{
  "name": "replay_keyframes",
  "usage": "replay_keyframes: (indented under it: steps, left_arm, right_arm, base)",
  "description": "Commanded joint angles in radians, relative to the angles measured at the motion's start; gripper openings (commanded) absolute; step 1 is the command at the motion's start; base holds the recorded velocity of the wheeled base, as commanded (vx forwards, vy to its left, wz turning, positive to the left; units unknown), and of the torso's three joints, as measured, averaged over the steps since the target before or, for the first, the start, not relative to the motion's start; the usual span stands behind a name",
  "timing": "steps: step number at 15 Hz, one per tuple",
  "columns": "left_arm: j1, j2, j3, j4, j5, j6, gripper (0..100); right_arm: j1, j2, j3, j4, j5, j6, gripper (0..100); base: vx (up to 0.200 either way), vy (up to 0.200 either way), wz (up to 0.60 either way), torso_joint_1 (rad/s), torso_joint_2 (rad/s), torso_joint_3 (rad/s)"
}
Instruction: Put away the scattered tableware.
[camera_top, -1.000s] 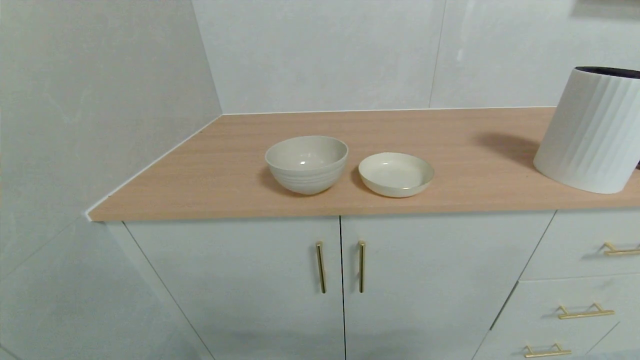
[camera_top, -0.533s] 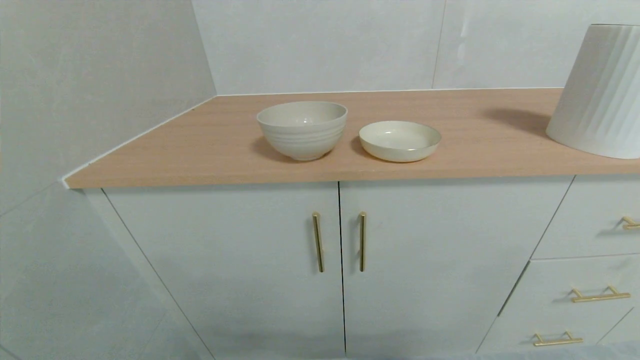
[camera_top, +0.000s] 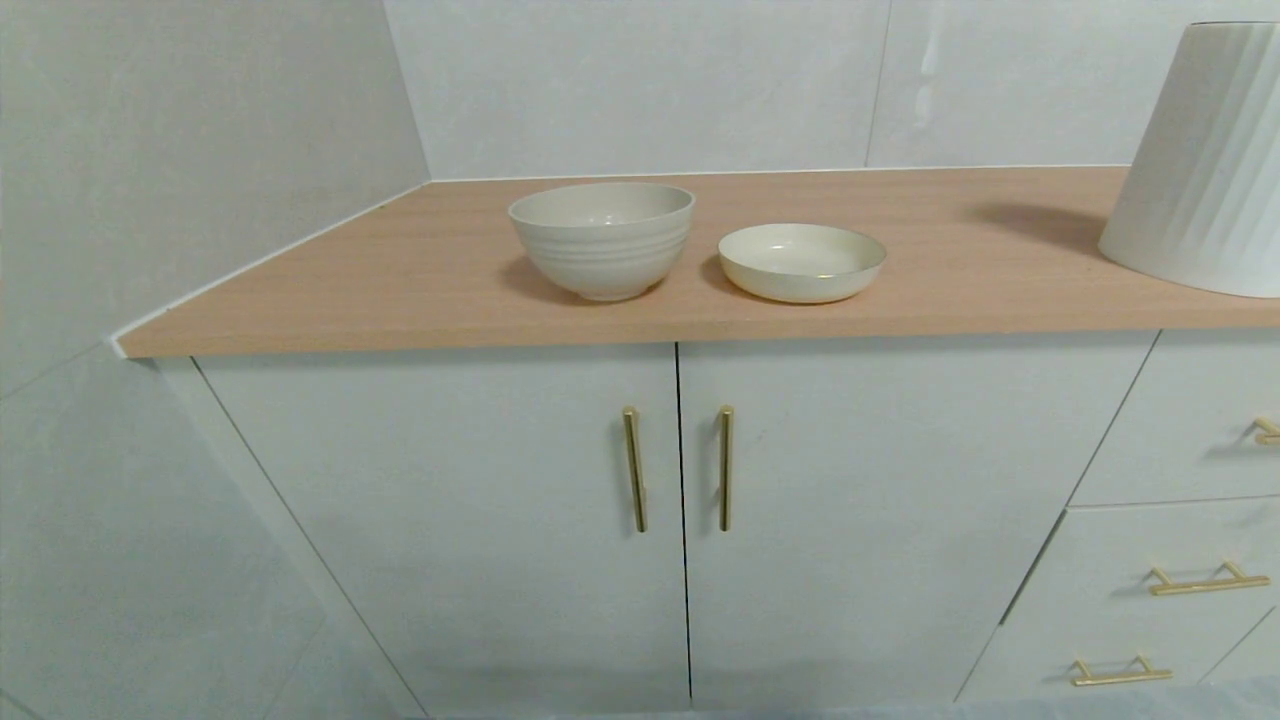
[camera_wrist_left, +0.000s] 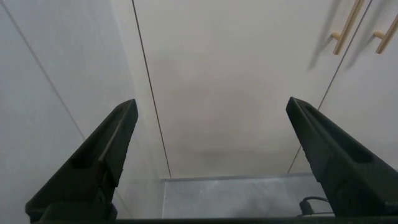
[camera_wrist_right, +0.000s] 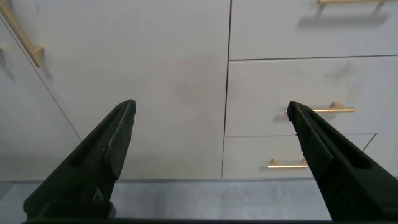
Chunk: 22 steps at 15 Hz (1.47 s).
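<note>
We see the counter running into the corner, above a cupboard with both doors shut. A ribbed white container is cut off by the right edge. The deep bowl stands near the counter's front, with the shallow dish just beside it on the right, not touching. Facing the cupboard fronts, the left gripper and right gripper each hold their fingers wide apart and empty, their bases cut off.
</note>
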<state>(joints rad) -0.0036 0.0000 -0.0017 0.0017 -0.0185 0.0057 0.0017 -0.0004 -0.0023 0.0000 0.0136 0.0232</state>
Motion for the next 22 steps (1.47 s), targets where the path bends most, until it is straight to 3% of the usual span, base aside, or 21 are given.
replay_keyframes:
  steps: [1,7,10,15,16,18,20,22]
  left_arm:
    - [0.001,0.0,0.0,0.0,-0.001,0.0,100]
    - [0.001,0.0,0.0,0.0,0.0,0.0,100]
    - [0.001,0.0,0.0,0.0,-0.001,0.0,100]
    - [0.001,0.0,0.0,0.0,0.0,0.0,100]
    - [0.001,0.0,0.0,0.0,-0.001,-0.001,100]
    - [0.001,0.0,0.0,0.0,-0.001,-0.001,100]
    - [0.001,0.0,0.0,0.0,-0.001,-0.001,100]
    - [0.001,0.0,0.0,0.0,-0.001,-0.001,100]
  right_arm:
    - [0.0,0.0,0.001,0.0,0.0,0.0,100]
    - [0.0,0.0,-0.002,-0.002,0.043,-0.034,100]
    - [0.003,0.043,-0.153,0.003,0.195,-0.008,100]
    - [0.011,0.376,-0.234,0.041,0.322,-0.011,100]
    - [0.029,0.496,-0.255,0.04,0.394,-0.011,100]
    - [0.089,0.645,-0.283,0.04,0.414,-0.011,100]
    - [0.169,0.809,-0.318,-0.005,0.414,-0.008,100]
    - [0.215,0.973,-0.331,-0.149,0.414,-0.009,100]
  base:
    - [0.0,0.0,0.0,0.0,0.0,0.0]
    - [0.0,0.0,0.0,0.0,0.0,0.0]
    - [0.0,0.0,0.0,0.0,0.0,0.0]
    - [0.0,0.0,0.0,0.0,0.0,0.0]
    - [0.0,0.0,0.0,0.0,0.0,0.0]
    - [0.0,0.0,0.0,0.0,0.0,0.0]
    - [0.0,0.0,0.0,0.0,0.0,0.0]
    - [0.0,0.0,0.0,0.0,0.0,0.0]
